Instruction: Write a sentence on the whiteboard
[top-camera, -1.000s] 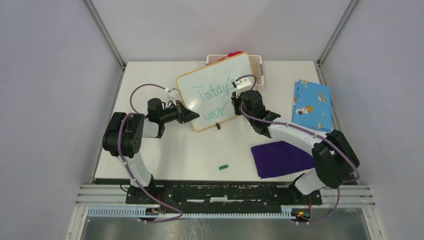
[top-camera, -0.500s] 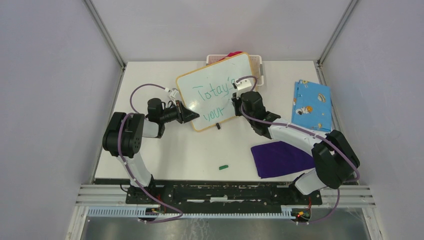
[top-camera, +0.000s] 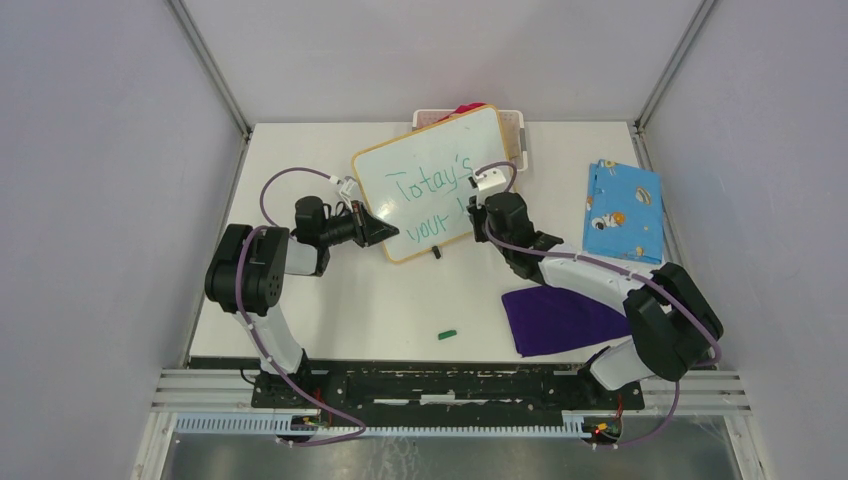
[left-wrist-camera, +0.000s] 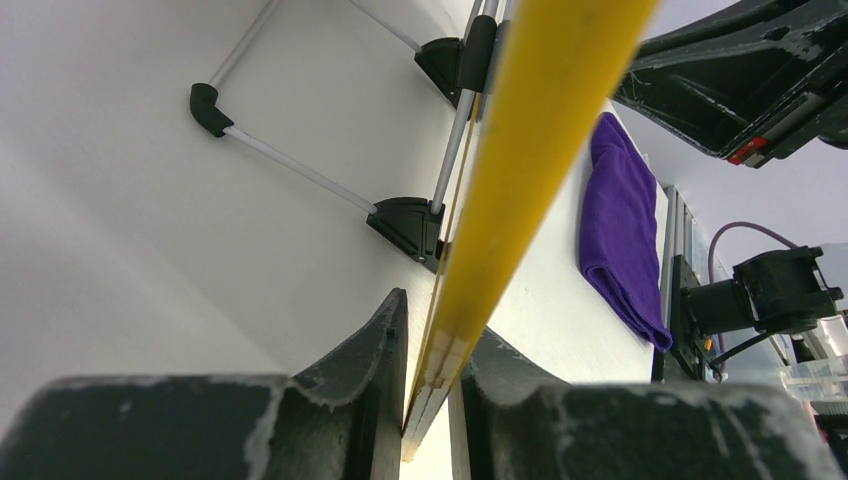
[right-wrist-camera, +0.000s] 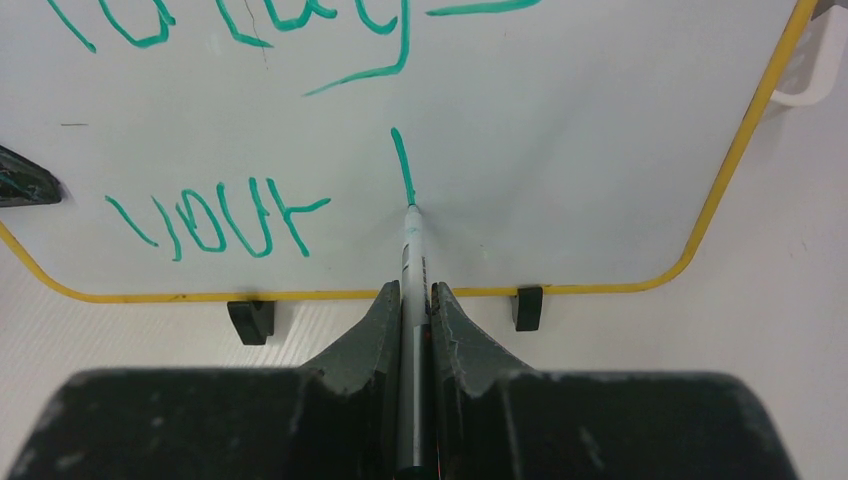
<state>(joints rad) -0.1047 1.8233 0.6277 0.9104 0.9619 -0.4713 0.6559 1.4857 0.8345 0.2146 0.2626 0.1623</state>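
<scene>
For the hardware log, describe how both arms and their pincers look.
The left arm and right arm have bulky black joint housings joined by white links, with a purple cable looping along each. The left pincer and right pincer are black, wedge-shaped, with pale scuffs.

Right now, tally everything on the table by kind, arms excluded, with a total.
Cloths: 2, the purple cloth and the blue patterned cloth.
Whiteboard: 1.
White basket: 1.
Red item in the basket: 1.
Marker: 1, held by the right end effector.
Small green cap: 1.
Total: 7.
</scene>
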